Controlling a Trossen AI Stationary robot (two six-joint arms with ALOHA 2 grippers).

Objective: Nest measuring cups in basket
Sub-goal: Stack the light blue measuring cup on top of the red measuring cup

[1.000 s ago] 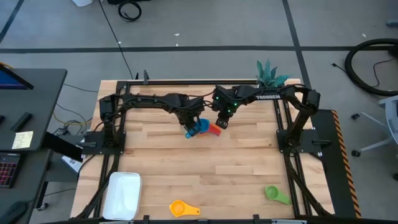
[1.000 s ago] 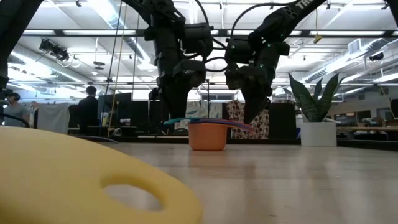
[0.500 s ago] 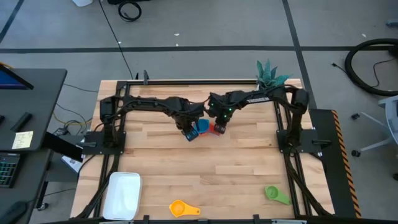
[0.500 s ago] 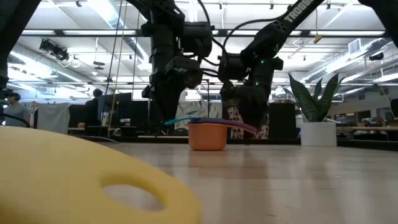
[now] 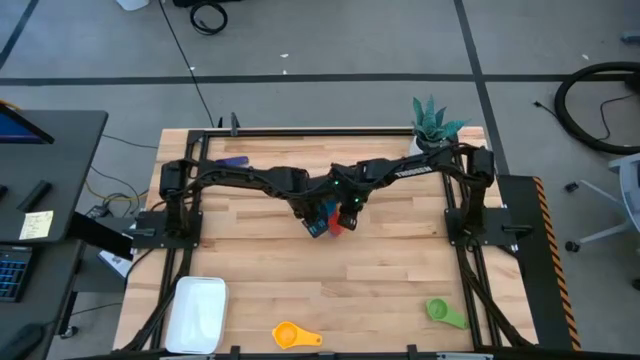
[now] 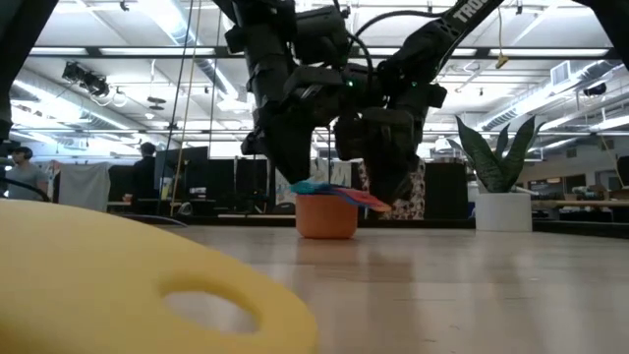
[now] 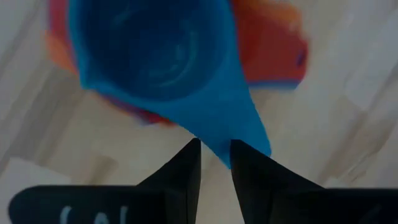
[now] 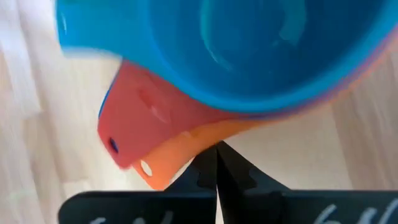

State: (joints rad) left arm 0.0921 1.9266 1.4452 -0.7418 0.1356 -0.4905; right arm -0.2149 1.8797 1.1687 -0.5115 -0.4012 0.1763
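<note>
A nest of measuring cups [image 5: 327,217] stands on the table's middle: a light blue cup [image 7: 149,50] on top, red and orange cups [image 6: 326,218] under it. My left gripper [image 7: 215,155] is part open over the blue cup's handle. My right gripper [image 8: 216,163] is shut beside the orange and red handles [image 8: 149,143]. A yellow-orange cup [image 5: 290,334] and a green cup [image 5: 443,312] lie near the front edge. The white basket [image 5: 197,315] sits at the front left corner. My left gripper has its parted fingertips just over the free end of the light blue cup's handle [image 7: 233,140], coming steeply from above. The cup sits upright in the nest, which rests on the table. My right gripper's shut fingertips [image 8: 216,152] stand at the root of the orange handle [image 8: 186,146], slanting down from the right; whether they touch it I cannot tell.
A white potted plant [image 5: 432,120] stands at the far right corner. The two arms cross close together over the table's middle. Bare wood lies between the nest and the front edge. The yellow cup [image 6: 128,285] fills the low view's foreground.
My right gripper has come down and toward the left, up to the nest's red and orange handles. My left gripper has moved toward the near edge with the blue handle, and the nest has turned about in place, still upright on the table.
</note>
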